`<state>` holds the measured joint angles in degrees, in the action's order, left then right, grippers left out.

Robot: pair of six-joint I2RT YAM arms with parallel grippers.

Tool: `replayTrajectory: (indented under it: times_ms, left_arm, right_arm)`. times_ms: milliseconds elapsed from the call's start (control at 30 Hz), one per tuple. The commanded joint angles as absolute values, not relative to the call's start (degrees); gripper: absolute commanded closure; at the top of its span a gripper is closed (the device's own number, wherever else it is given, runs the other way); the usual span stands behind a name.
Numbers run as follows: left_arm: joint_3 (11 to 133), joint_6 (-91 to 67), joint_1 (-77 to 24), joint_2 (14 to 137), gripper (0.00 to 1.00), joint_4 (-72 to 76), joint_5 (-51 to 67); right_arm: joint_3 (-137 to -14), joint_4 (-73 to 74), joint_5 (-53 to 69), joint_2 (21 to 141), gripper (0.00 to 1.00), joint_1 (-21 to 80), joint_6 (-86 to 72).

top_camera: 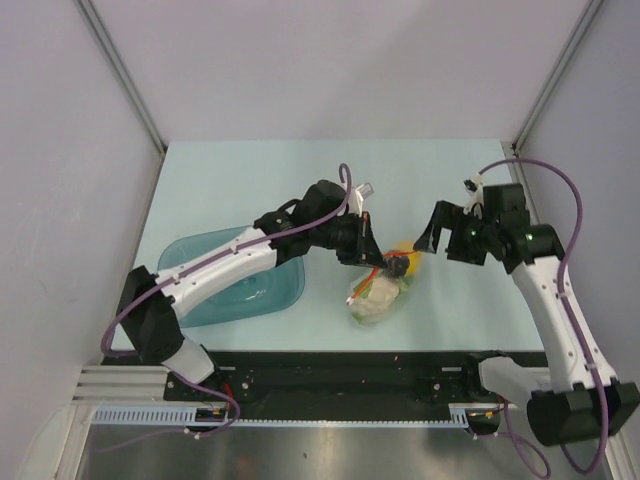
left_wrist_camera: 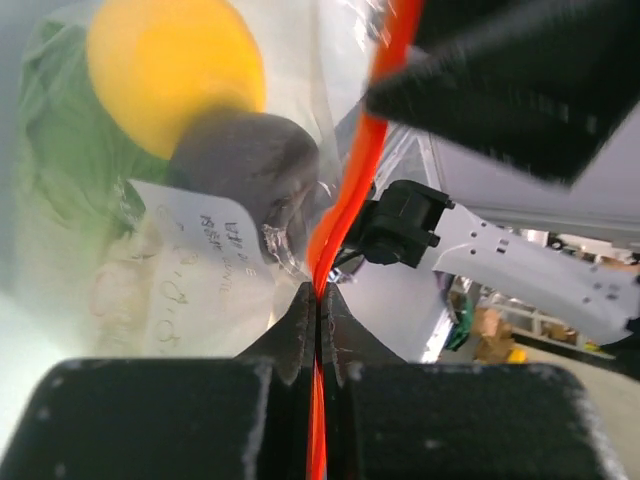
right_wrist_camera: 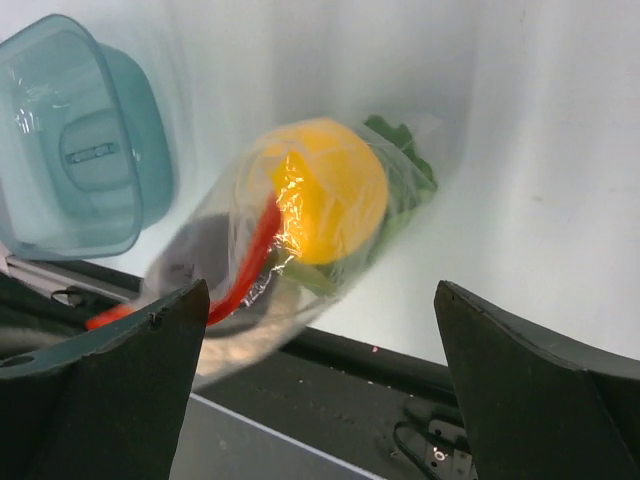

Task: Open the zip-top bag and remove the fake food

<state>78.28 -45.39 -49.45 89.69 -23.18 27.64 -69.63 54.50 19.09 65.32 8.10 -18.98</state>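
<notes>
- Over the middle of the desk (top_camera: 250,180), holds the zip-top bag (top_camera: 362,300) up by one edge, slanting down toward the desk's near edge; cannot tell whether its low end touches the surface.
- From the near-left base, stretches the left arm (top_camera: 220,265) diagonally inward, with the long white forearm passing above the teal tray (top_camera: 230,285) and the black wrist bent down and to the right.
- At that wrist, shows the left end effector (top_camera: 368,250) clamped tight on the bag; in the left wrist view, pinches the thin red-orange zip strip (left_wrist_camera: 350,200) between both black fingertips (left_wrist_camera: 290,330), with no gap left.
- Inside the clear plastic, packs the fake food (top_camera: 390,285) close together: dark piece nearest the strip, round yellow-orange fruit (left_wrist_camera: 170,70) just beyond it, green lettuce (left_wrist_camera: 60,150) behind, pale cauliflower (top_camera: 372,308) at the low end, and a white label (left_wrist_camera: 200,260) against the film.
- From the near-right base, raises the right arm (top_camera: 550,290) steeply away from the near edge, then turns the wrist left toward the bag.
- Beside the bag's upper end, spreads the right end effector (top_camera: 432,235) wide open, gripping nothing and clear of the plastic; frames fruit and strip between its fingers in its own view.
</notes>
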Motion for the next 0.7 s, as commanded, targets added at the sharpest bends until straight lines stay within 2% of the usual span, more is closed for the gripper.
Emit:
replayTrajectory:
  times_ms: [0,133,400,667]
  left_arm:
    - [76.47,-55.09,-48.87,85.17,1.0,-14.77,25.93]
    - [74.62,-59.76,-48.78,83.5,1.0,-10.47,24.35]
    - [70.5,-72.32,-48.69,80.77,1.0,-2.21,20.48]
    - [68.99,-82.79,-48.78,78.84,1.0,2.29,11.17]
  right_arm:
    - [-63.82,52.39,17.32,53.99,0.0,9.14,-19.16]
    - [-58.9,50.62,15.91,44.49,0.0,11.94,-21.26]
    - [-56.52,50.89,13.45,38.85,0.0,20.3,-23.73]
    - [-53.26,42.9,13.45,32.17,0.02,32.07,-24.09]
